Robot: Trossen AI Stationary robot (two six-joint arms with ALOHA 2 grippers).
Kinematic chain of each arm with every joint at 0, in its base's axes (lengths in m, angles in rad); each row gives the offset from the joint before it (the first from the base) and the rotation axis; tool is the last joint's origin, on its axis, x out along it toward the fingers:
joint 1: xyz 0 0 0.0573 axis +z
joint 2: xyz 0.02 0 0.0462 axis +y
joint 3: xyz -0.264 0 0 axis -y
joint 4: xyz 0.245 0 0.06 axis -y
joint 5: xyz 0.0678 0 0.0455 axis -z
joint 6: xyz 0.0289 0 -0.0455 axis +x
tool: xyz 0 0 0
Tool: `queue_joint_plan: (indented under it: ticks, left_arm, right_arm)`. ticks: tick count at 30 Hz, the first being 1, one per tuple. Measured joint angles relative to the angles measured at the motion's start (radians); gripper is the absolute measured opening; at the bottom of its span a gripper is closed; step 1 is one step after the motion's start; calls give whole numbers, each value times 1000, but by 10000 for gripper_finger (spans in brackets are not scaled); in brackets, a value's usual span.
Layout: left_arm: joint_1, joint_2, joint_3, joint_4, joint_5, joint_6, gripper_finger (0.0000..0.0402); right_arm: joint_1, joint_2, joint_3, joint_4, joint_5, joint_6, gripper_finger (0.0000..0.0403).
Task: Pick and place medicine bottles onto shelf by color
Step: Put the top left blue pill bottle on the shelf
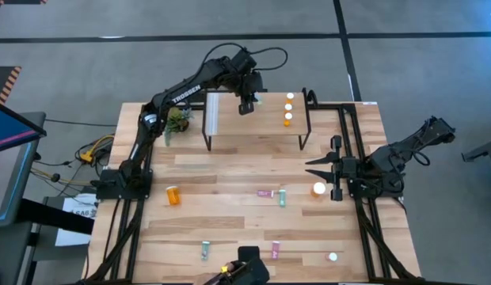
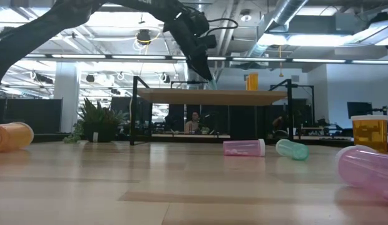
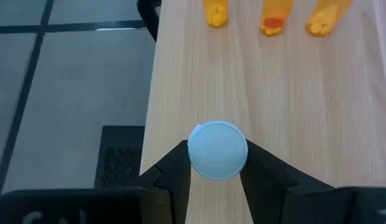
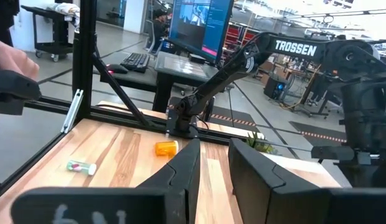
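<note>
— Left wrist view shows it best: the left gripper (image 3: 218, 163) is pinching a bottle (image 3: 218, 150) by its light blue cap, jaws on either side, over the shelf (image 3: 255, 87).

— Why so far from the three orange bottles (image 1: 289, 108)?

— Sorting by colour, I'd guess; the orange ones hold one end, so this one gets its own patch.

— And the right gripper (image 1: 329, 167)?

— Parked at the table's (image 1: 230, 178) right edge, jaws slightly apart, nothing between them. Loose bottles (image 1: 272, 194) lie on the table.

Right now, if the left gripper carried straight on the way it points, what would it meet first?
The left gripper, shut on a light-blue-capped bottle, points down at the light wood shelf top. It would likely press the bottle onto that surface first; the gap is unclear.
</note>
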Motion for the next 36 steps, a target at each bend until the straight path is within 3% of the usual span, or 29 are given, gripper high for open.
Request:
queue_joint_plan:
  ticks: [7, 36]
  left_arm:
    - [5, 0, -1, -52, 8, 13, 109]
    - [8, 0, -18, -3, 10, 2, 123]
  right_arm:
    - [0, 0, 0, 0, 0, -4, 107]
    - [0, 0, 0, 0, 0, 3, 107]
